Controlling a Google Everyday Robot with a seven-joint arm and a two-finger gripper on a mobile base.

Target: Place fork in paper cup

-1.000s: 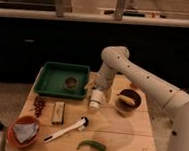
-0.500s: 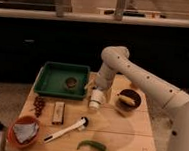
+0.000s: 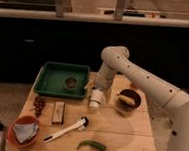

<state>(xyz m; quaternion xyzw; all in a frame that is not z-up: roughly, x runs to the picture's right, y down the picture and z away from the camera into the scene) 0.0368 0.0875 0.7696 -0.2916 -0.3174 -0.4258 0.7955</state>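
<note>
Item 1. Wooden table, light top, carrying all the goods listed below.

Item 2. Robot arm, white, came in from 3 o'clock, bent at an elbow near the table's 12 o'clock edge and turned downward.

Item 3. Gripper, at the arm's lower end, stood near the table's middle, directly above the paper cup. Whether it touched the cup could not be told. Whether the gripper was open or closed could not be told either.

Item 4. Paper cup, small, plain white, stood on the table just below the gripper, at 4 o'clock from the green tray and at 9 o'clock from the brown bowl.

Item 5. Green tray, rectangular, lay at the table's 10 o'clock corner. A small dark round dish sat inside it, right of its middle.

Item 6. Brown bowl, with yellow contents, stood at 3 o'clock from the cup, near it but apart.

Item 7. White long-handled utensil, lay slantwise at 7 o'clock from the cup, its dark round end nearest the cup.

Item 8. Green pepper, long and curved, lay at 6 o'clock near the front edge.

Item 9. Brown block, lay at 8 o'clock from the cup, with a dark red cluster just beside it at 9 o'clock.

Item 10. Orange bowl, holding a grey-blue cloth, stood at the table's 8 o'clock corner.
</note>
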